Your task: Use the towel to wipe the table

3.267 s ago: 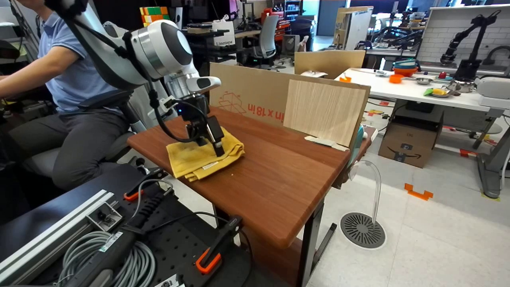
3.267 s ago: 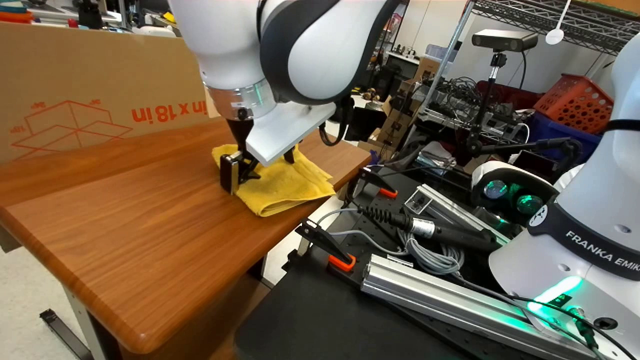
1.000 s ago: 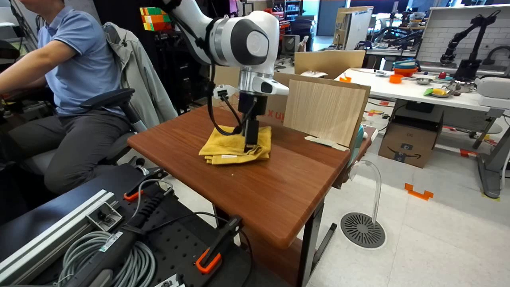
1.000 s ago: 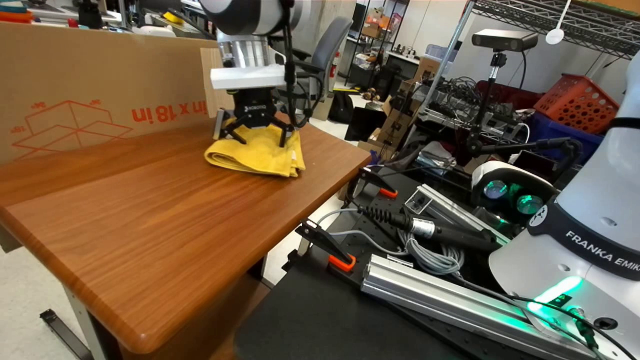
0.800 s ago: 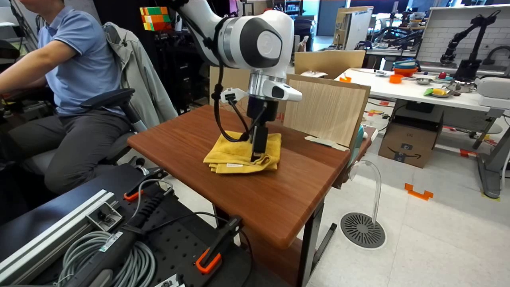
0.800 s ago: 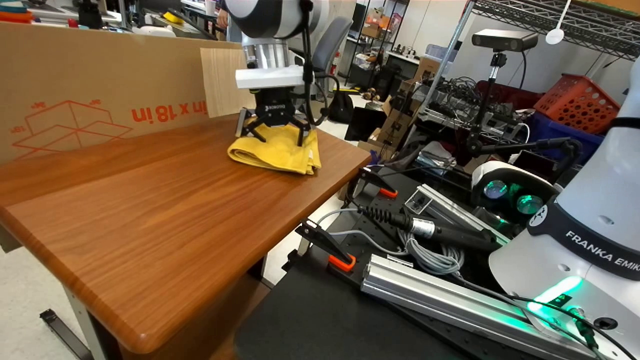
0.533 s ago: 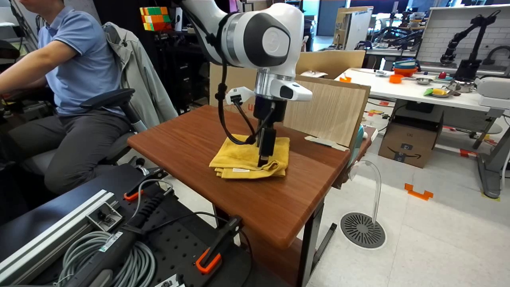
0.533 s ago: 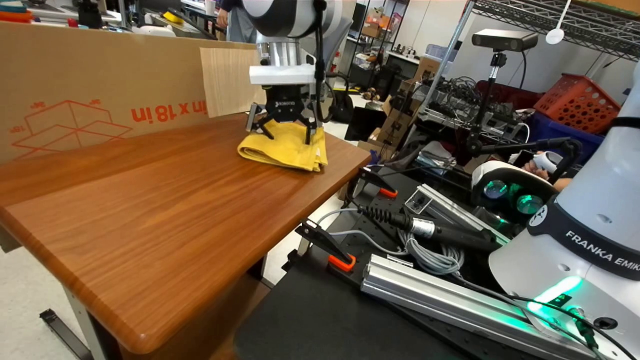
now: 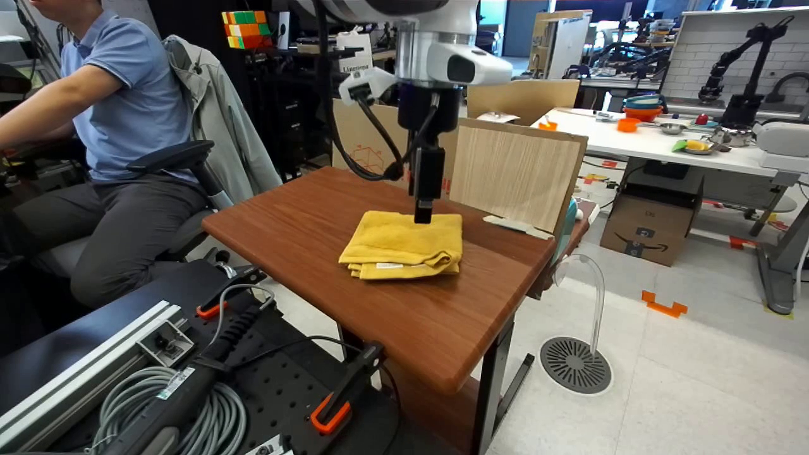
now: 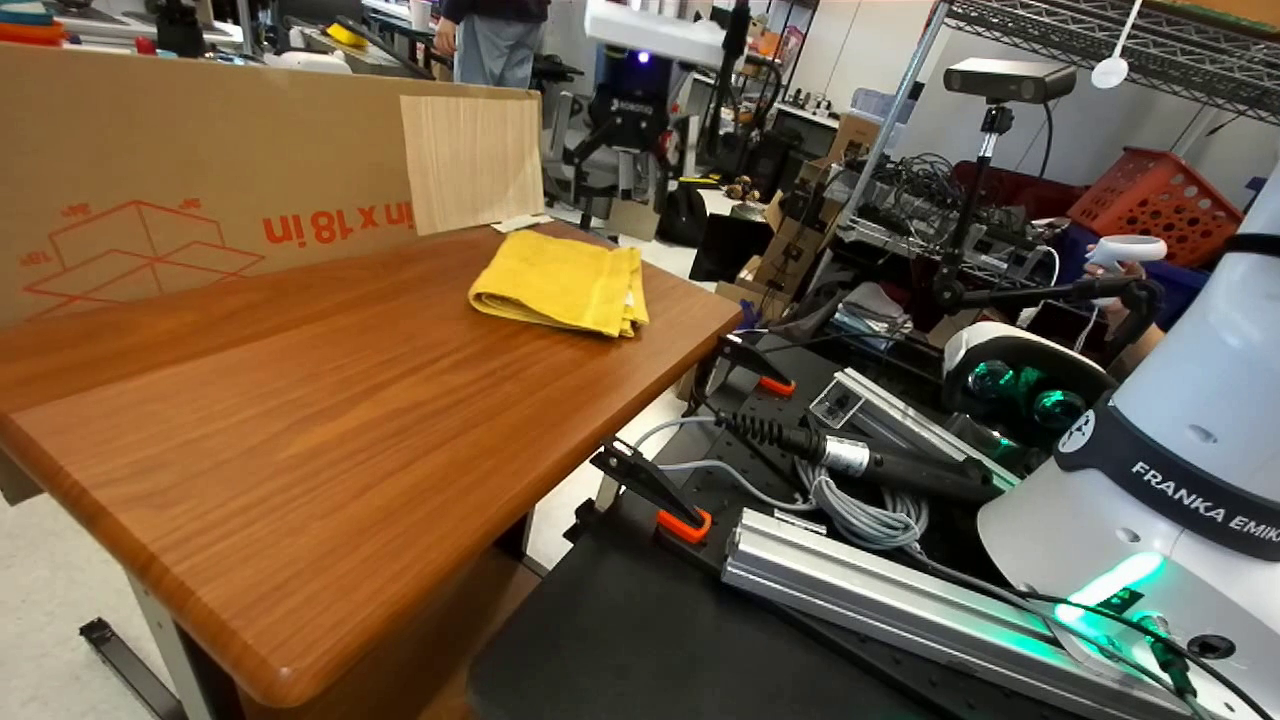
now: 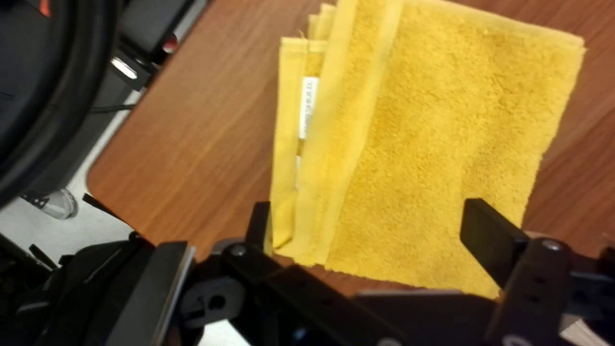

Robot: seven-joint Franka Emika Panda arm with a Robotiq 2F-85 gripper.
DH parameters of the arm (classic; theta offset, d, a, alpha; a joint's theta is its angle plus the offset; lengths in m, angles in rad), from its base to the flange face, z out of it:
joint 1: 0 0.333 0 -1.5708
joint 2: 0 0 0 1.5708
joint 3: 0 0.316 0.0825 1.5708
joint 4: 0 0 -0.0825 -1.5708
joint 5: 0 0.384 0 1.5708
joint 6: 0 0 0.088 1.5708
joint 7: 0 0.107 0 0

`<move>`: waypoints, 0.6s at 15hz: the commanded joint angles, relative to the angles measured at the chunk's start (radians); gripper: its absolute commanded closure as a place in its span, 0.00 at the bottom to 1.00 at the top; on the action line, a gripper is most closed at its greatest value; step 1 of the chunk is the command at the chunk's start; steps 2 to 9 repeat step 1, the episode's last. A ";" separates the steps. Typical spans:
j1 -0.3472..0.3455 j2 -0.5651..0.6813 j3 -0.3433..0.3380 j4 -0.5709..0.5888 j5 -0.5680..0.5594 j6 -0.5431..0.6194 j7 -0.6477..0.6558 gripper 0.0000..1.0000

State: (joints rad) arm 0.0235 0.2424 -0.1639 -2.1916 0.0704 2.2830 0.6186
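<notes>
Mustard-yellow terry towel [image 9: 404, 239] is laid folded on wood-grain worktop [image 9: 404, 316], w/ white tag [image 11: 307, 106] exposed nr one edge. Claw [image 11: 377, 230] is held above, clear of towel, w/ fingers [image 11: 491, 238] spread wide apart. Red-printed cardboard panel [image 10: 220, 120] is stood vert. along one worktop edge.

You've raised the gripper [image 9: 423, 216] clear of the towel [image 9: 398, 243], which it was touching half a second ago. Over the last three seconds you've also slid that towel along the table [image 9: 436, 319], turned it and brought it nearer the wooden board [image 9: 515, 177].
</notes>
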 commanded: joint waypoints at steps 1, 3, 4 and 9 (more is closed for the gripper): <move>-0.025 -0.031 0.016 -0.014 -0.005 -0.024 -0.005 0.00; -0.025 -0.031 0.016 -0.014 -0.005 -0.024 -0.005 0.00; -0.025 -0.031 0.016 -0.014 -0.005 -0.024 -0.005 0.00; -0.025 -0.031 0.016 -0.014 -0.005 -0.024 -0.005 0.00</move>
